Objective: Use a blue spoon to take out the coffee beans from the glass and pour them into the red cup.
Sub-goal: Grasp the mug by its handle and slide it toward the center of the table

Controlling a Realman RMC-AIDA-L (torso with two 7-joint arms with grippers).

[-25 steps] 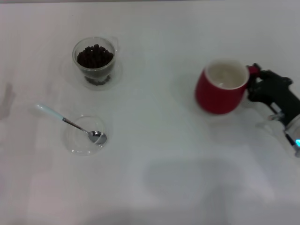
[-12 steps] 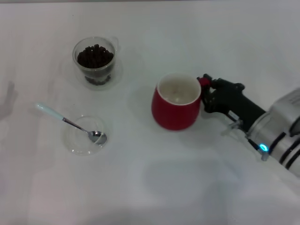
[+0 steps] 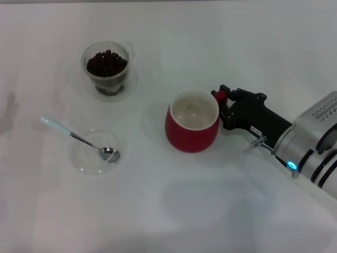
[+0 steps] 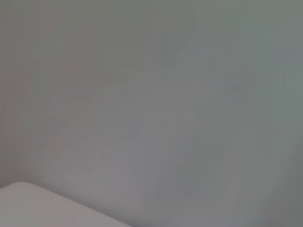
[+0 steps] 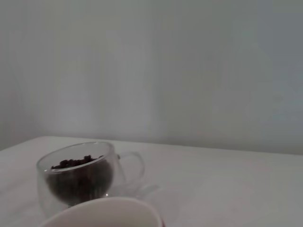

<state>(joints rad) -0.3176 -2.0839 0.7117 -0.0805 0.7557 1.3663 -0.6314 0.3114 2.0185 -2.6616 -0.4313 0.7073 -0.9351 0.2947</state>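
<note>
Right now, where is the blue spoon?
In the head view, the blue spoon lies at the table's left, its bowl resting in a shallow clear dish, nearer the robot than the glass.

A plain white table (image 3: 174, 211) fills the view. A shallow clear round dish (image 3: 87, 158) sits on it toward the left. Another flat clear dish (image 3: 134, 81) sits farther back.

right gripper (image 3: 220, 98) black | silver ribbed wrist (blue light, maybe LED)
</note>
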